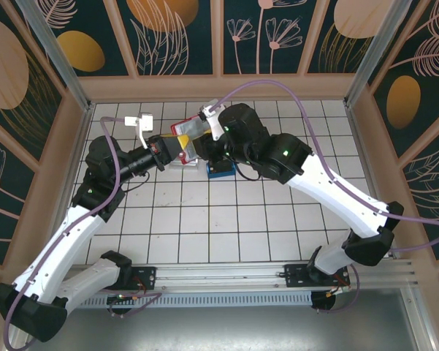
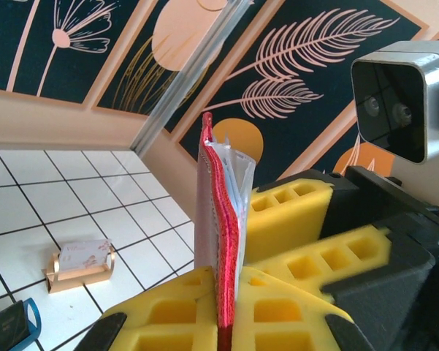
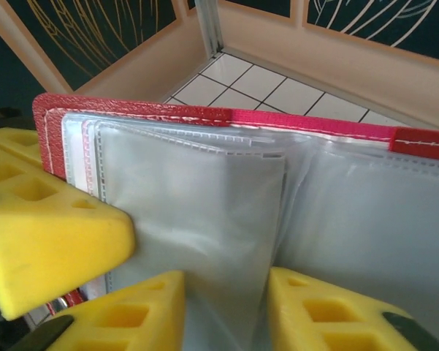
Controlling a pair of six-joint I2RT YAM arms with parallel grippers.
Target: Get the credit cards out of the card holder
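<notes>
red, and held up off the worktop (image 1: 204, 219): the card holder (image 1: 181, 134) sits toward 12 o'clock of the tiled field in the top view, between your two arms. your left jaws are pressed together on it. from the left wrist you see it edge-on and upright. its lower edge is pinched between that arm's yellow pads (image 2: 168, 318), with the red cover on the 9 o'clock side and the clear leaves fanning toward 3 o'clock.

your right jaws stand partly spread. from the right wrist the holder faces you opened, its red rim along 12 o'clock. one cloudy see-through pocket leaf (image 3: 197, 212) hangs into the gap between the right pads (image 3: 329, 314); you cannot tell whether either pad presses on it. the left arm's pad (image 3: 44, 248) grips the holder's 9 o'clock edge there. through the cloudy plastic you cannot make out the credit cards.

on the tiles, a blue block (image 1: 220, 170) lies at 5 o'clock of the holder, near it. a tan stand with a white card on it is close beside that block, at 8 o'clock in the left wrist view.
</notes>
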